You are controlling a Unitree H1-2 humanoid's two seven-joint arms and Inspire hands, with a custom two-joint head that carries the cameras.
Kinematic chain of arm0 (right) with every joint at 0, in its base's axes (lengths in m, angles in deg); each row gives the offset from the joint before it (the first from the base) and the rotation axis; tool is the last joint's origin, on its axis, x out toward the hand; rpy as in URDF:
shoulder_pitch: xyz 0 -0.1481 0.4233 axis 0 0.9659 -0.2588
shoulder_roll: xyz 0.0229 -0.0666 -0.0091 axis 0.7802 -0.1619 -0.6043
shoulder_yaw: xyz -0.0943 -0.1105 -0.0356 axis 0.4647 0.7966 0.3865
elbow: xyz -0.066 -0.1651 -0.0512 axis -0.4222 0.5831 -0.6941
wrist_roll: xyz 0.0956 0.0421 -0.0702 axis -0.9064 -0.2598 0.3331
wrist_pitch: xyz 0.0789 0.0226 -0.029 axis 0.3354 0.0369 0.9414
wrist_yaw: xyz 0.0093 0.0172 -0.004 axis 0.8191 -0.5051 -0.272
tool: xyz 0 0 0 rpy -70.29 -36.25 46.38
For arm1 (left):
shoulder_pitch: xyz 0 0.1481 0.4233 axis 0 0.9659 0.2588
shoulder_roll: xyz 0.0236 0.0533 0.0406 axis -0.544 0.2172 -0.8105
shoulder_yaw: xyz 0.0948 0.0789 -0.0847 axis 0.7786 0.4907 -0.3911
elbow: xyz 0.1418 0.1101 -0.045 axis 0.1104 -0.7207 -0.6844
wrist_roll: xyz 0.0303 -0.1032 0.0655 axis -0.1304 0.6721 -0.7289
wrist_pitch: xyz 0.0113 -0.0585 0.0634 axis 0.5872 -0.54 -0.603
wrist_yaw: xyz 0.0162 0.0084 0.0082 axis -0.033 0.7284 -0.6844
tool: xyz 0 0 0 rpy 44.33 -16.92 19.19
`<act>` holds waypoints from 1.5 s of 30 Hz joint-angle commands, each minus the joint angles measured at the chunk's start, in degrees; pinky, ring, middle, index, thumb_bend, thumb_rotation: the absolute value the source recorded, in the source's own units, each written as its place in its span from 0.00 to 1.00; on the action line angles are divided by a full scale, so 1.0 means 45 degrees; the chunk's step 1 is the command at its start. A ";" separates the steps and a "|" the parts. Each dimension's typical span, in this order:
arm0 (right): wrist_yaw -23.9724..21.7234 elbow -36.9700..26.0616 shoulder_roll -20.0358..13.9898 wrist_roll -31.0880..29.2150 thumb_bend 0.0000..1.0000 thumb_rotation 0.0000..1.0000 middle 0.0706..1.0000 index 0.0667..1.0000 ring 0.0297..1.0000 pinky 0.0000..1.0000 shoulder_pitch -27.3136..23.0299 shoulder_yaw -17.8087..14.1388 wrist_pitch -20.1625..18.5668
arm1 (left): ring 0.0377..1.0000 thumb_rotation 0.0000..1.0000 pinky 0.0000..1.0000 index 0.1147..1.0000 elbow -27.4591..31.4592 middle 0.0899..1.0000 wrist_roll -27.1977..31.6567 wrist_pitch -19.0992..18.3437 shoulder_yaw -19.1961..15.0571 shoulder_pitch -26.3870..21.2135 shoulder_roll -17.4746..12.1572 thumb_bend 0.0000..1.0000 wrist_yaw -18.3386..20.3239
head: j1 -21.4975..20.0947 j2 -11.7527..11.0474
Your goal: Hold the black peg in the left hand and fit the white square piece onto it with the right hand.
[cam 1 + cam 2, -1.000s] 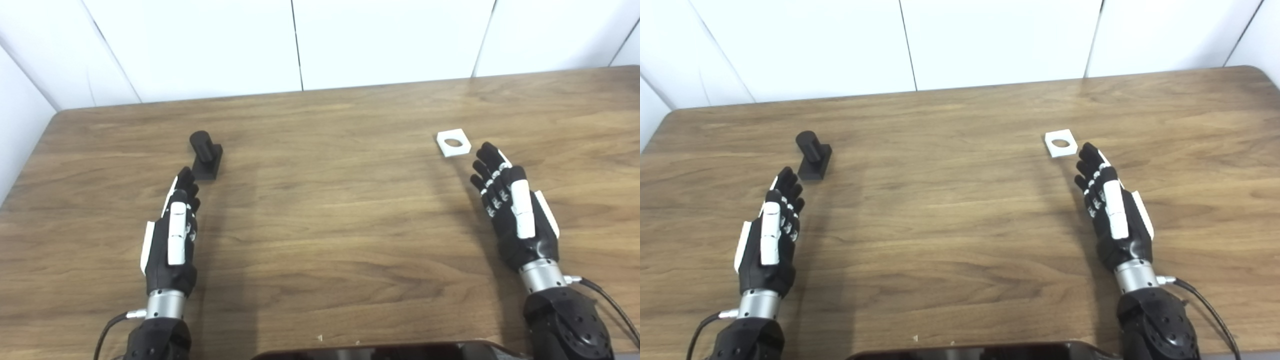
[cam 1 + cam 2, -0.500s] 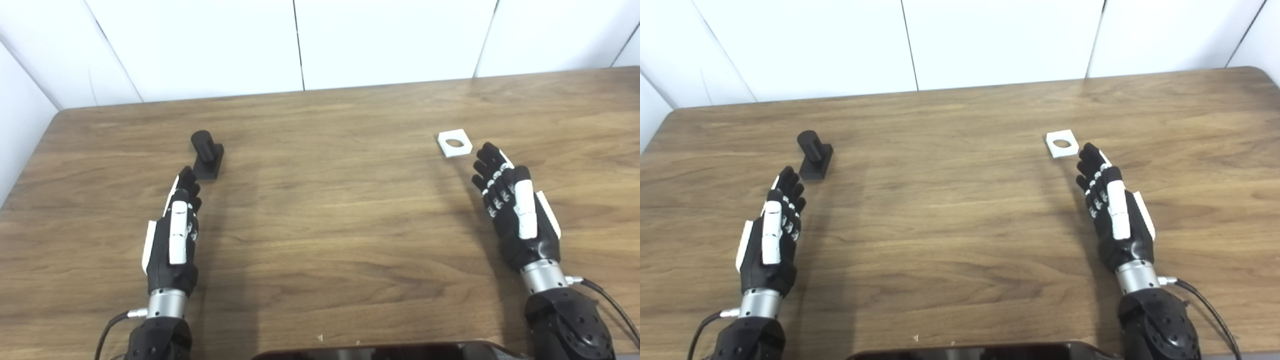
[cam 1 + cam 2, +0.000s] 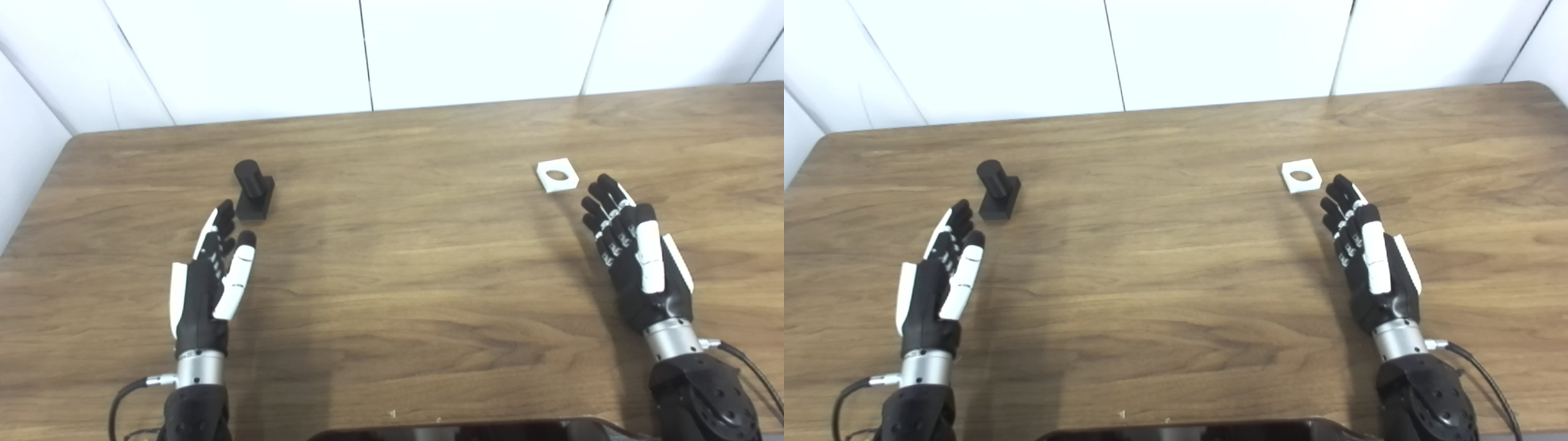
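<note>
The black peg [image 3: 252,189], a short cylinder on a rectangular base, stands on the wooden table [image 3: 404,245] at the left. My left hand [image 3: 211,278] is open and empty just in front of it, its fingertips [image 3: 224,211] close to the base's near left corner, thumb spread to the right. The white square piece [image 3: 557,175], flat with a round hole, lies on the table at the right. My right hand [image 3: 634,254] is open and empty just in front and to the right of it, fingers pointing away from me.
White wall panels [image 3: 367,55] close the table's far edge. The table's left edge [image 3: 33,202] runs well to the left of the left hand. A dark curved body part [image 3: 478,430] shows at the bottom edge.
My left hand has turned outward and its thumb has spread away from the fingers. My right hand has shifted slightly to the right. The peg and white piece have not moved.
</note>
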 commanded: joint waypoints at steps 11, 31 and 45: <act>-0.0168 0.0169 -0.0282 0.0046 0.59 0.90 0.93 0.91 0.95 0.96 0.0378 0.0231 0.0905 | 0.96 0.47 0.87 0.88 0.0714 0.93 -0.6454 -0.2283 0.0339 -0.2017 -0.0523 0.74 -0.0621 | 0.0052 -0.0072; 0.0134 0.0315 -0.0049 0.0320 0.60 0.90 0.96 0.91 0.98 0.96 0.0316 0.0453 0.0952 | 0.99 0.64 0.87 0.86 -0.2126 0.95 -0.9596 -0.3776 0.0659 -0.4706 -0.1230 0.79 0.2375 | -0.0041 -0.0358; 0.0311 0.0519 -0.0019 0.0586 0.62 0.90 0.95 0.91 0.97 0.93 0.0331 0.0600 0.1222 | 0.98 0.64 0.88 0.80 -0.3421 0.94 -0.9948 -0.3772 0.0598 -0.5395 -0.1127 0.79 0.2793 | -0.0096 -0.0462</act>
